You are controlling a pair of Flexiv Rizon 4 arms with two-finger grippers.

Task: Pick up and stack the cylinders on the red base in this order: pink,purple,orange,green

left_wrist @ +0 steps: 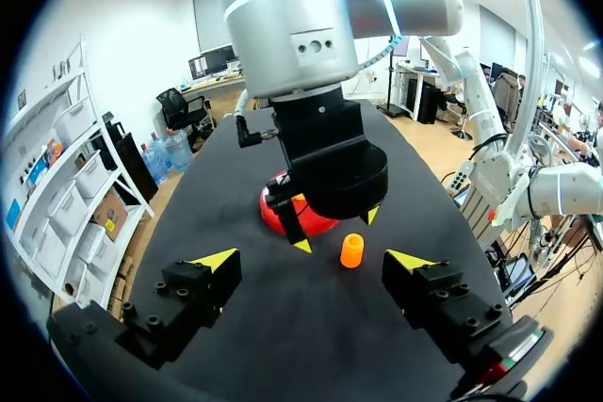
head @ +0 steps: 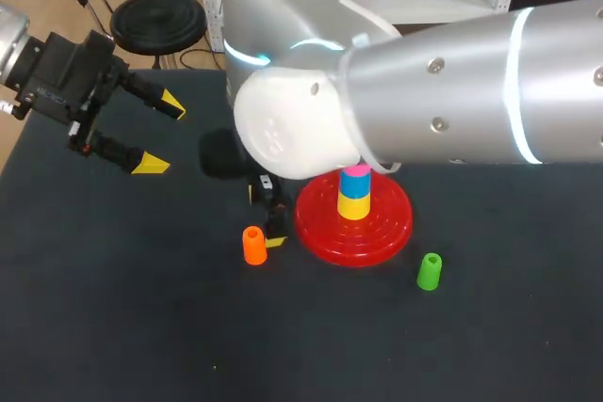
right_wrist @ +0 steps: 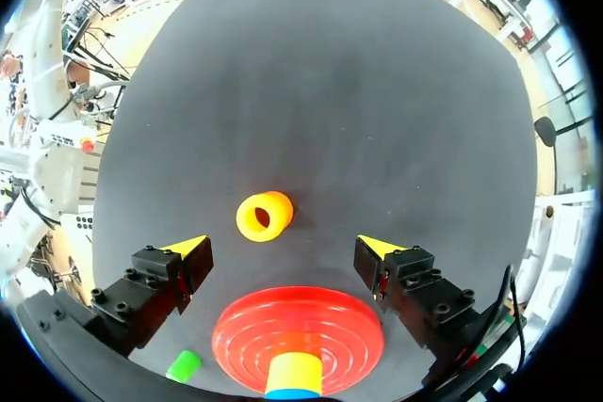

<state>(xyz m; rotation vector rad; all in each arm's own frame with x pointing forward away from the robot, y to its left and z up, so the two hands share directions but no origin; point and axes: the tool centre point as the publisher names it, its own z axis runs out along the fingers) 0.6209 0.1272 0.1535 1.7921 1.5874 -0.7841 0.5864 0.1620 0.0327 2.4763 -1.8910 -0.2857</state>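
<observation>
Orange cylinder (head: pixel 254 245): upright, hollow end up, lower centre-left of head view, just left of red base (head: pixel 391 225). It stands ahead of my right gripper (right_wrist: pixel 283 247), facing the gap between its spread fingers, untouched. Right arm is nearer. Left gripper (head: pixel 151 134): fingers apart, empty, upper left.

The right arm (head: pixel 452 91) is built of thick silver cylinders joined by a white rounded cap (head: pixel 292 129). Pale blue light rings (head: pixel 516 82) band the links, and small round screws (head: pixel 435 65) dot the shell. A black wrist block (left_wrist: pixel 325 143) carries a thin black cable (left_wrist: pixel 247 129).

The right gripper (right_wrist: pixel 283 247) has two black blocky fingers (right_wrist: pixel 151 284), studded with socket screws and ending in yellow wedge tips.

The left arm (head: pixel 9 40) shows a silver end only. The left gripper (head: pixel 160 135) is black, of the same pattern. A red and green mark (left_wrist: pixel 513 357) sits near its base.
</observation>
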